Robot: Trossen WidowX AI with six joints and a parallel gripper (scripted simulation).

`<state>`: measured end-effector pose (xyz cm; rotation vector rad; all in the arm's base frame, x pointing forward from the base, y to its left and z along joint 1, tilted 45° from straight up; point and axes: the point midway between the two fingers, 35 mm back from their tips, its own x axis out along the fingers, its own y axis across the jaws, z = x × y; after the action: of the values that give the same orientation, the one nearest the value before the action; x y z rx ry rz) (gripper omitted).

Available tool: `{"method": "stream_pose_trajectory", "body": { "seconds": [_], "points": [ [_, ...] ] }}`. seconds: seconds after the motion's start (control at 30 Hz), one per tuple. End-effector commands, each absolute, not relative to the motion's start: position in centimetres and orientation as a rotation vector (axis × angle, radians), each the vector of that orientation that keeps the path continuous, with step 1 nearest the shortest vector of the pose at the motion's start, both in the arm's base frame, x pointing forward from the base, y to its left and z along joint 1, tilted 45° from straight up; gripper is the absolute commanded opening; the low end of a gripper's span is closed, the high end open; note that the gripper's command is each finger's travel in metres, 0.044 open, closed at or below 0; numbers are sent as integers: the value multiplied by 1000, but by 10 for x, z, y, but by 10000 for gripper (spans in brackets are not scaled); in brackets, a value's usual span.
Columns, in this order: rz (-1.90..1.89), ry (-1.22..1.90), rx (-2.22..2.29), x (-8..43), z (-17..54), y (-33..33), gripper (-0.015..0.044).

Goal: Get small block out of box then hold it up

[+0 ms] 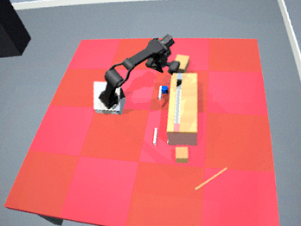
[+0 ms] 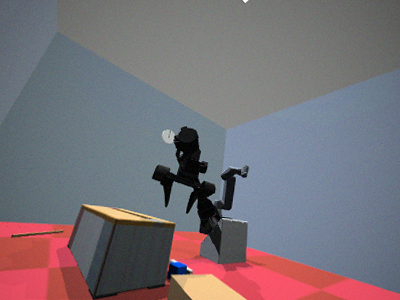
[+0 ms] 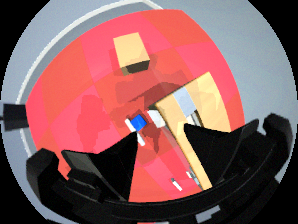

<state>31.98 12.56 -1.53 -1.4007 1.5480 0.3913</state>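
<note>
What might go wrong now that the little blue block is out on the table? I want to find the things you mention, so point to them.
The blue block [image 1: 165, 89] [image 2: 177, 269] [image 3: 138, 123] lies close to white pieces, so the open gripper [image 1: 164, 67] [image 2: 178, 209] [image 3: 160, 131] might catch one too. The big box [image 1: 191, 106] [image 2: 137, 257] [image 3: 204, 90] stands nearby; a descending finger could knock it.

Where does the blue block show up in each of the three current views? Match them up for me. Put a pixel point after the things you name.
Top: blue block [image 1: 165, 89] [image 2: 178, 269] [image 3: 138, 123] just left of the box, right of picture centre.
Exterior: low, right of the box, partly hidden.
Wrist: near the middle, left of the box.
Shared landmark: the wooden-topped box [image 1: 192, 105] [image 2: 137, 257] [image 3: 200, 87].
</note>
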Motion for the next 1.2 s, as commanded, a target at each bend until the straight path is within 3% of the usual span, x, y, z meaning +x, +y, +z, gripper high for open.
{"method": "stream_pose_trajectory", "body": {
  "seconds": [0.0, 0.5, 1.03, 1.17],
  "points": [
    [1090, 1418, -2196, 307, -22, 130, 285],
    [2063, 938, -2950, 299, -23, 139, 285],
    [2076, 929, -2957, 299, -25, 138, 285],
    [2075, 928, -2957, 297, -60, 108, 285]
  ]
}}
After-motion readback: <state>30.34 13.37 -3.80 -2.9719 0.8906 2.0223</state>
